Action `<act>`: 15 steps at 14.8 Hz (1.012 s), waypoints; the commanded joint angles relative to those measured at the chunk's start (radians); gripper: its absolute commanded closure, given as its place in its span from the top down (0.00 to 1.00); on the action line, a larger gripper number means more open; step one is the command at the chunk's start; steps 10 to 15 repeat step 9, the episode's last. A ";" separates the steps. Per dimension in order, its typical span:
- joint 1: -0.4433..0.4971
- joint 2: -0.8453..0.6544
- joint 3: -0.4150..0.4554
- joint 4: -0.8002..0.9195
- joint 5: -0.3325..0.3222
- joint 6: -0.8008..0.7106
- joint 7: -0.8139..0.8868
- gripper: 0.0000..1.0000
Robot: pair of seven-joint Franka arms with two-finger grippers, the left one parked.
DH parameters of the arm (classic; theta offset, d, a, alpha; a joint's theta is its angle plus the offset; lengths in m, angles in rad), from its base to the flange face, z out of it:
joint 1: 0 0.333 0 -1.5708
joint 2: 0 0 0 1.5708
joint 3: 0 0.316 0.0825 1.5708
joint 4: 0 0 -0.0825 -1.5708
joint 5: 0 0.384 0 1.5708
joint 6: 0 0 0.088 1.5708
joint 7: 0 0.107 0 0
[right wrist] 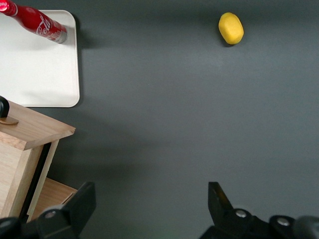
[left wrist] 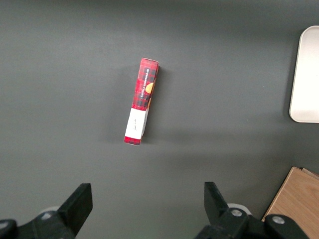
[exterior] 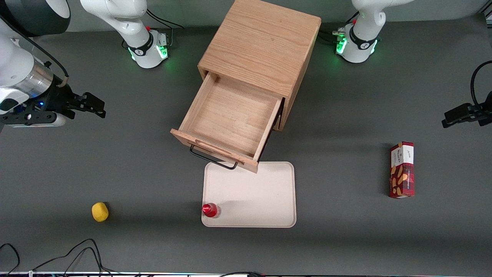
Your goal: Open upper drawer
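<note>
A dark grey matte tabletop (exterior: 346, 115) fills the scene, evenly lit from above with soft shadows. The small oak cabinet (exterior: 265, 46) stands mid-table; loose black cables (exterior: 77, 254) trail along the table edge nearest the front camera.

We see the upper drawer (exterior: 230, 117) in light, matt-grained oak with a thin black wire handle (exterior: 211, 158). The gripper (exterior: 90, 104) at 9 o'clock, fingers spread, looks like matt black plastic; the tray (exterior: 265, 200) is smooth and cream.
</note>
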 commanded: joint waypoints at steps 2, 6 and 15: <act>-0.018 -0.032 0.002 -0.006 -0.013 -0.002 0.025 1.00; -0.018 -0.047 0.002 0.002 -0.013 -0.031 0.026 1.00; -0.018 -0.054 0.002 0.002 -0.012 -0.043 0.026 1.00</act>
